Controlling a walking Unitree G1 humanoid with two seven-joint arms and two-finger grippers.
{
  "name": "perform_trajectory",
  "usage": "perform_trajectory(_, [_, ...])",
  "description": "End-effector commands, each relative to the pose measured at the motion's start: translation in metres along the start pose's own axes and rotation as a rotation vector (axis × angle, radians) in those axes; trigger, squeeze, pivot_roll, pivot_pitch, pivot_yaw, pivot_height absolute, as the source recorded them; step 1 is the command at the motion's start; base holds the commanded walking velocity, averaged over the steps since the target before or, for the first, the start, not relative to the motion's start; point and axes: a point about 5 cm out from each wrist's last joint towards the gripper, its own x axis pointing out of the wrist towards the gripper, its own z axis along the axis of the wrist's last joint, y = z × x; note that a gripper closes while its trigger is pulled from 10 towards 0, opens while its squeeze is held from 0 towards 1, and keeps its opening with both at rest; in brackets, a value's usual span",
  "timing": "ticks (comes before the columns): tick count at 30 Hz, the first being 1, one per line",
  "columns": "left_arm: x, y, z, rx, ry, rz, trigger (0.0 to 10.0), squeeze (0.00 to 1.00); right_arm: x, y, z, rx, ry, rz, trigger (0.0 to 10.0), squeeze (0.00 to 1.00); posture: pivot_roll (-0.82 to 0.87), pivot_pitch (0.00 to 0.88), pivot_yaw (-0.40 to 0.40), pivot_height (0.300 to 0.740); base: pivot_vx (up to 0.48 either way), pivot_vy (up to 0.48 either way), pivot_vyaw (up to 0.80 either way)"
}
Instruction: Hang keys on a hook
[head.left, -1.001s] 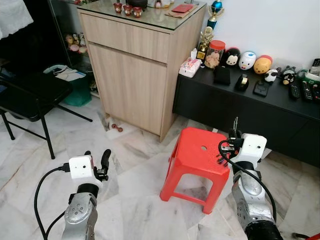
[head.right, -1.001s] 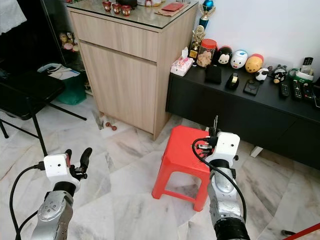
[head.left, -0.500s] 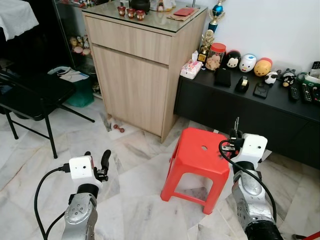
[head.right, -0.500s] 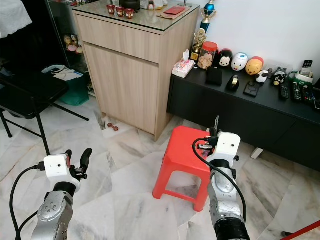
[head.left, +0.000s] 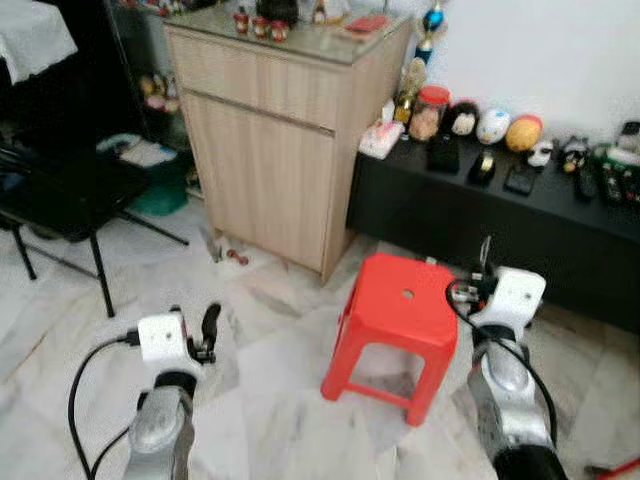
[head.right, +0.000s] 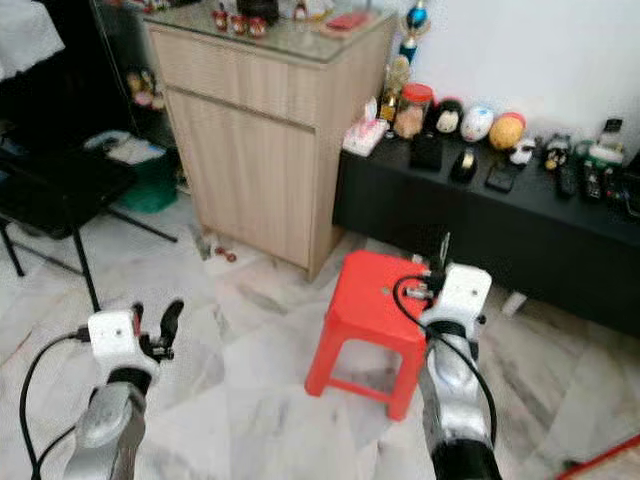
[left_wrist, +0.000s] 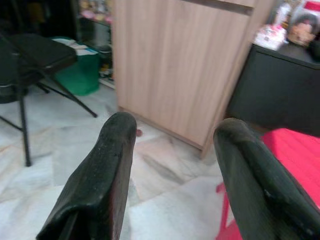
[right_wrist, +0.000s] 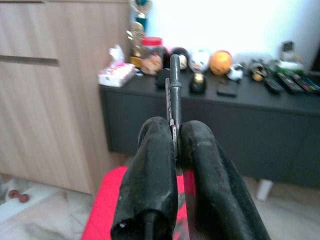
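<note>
The right gripper is pinched tight on a thin dark metal key. The key sticks up straight from between the two black fingers. In the head view the key is held up beside the red plastic stool, near its far right corner. Behind the red stool is a long black low table. On it sit round toy heads, a red-lidded jar and some remote controls. A tall light wooden cabinet stands to the left of the red stool, and small things rest on its glass top.

The left gripper is held wide, with nothing between its fingers. It hangs over the white marble floor, well to the left of the red stool. A black folding chair stands farther left of the stool, past the cabinet. The head views are a bit blurry.
</note>
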Motion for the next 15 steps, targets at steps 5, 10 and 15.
perform_trajectory(5, [0.002,-0.005,0.000,-0.003,-0.003,-0.014,10.0,0.00,-0.005,0.000,-0.017,-0.034,0.091,0.045,10.0,0.00,0.02,0.000,-0.093,0.740,0.000,0.000,-0.79])
perform_trajectory(10, [0.002,-0.004,-0.001,-0.004,-0.003,-0.009,10.0,0.00,-0.018,-0.004,-0.044,-0.066,0.223,0.074,10.0,0.00,0.02,0.000,-0.095,0.740,0.000,0.000,-0.79])
perform_trajectory(15, [0.001,-0.004,-0.001,-0.001,0.000,-0.009,10.0,0.00,-0.025,-0.005,-0.056,-0.085,0.282,0.097,10.0,0.00,0.02,0.000,-0.092,0.740,0.000,0.000,-0.79])
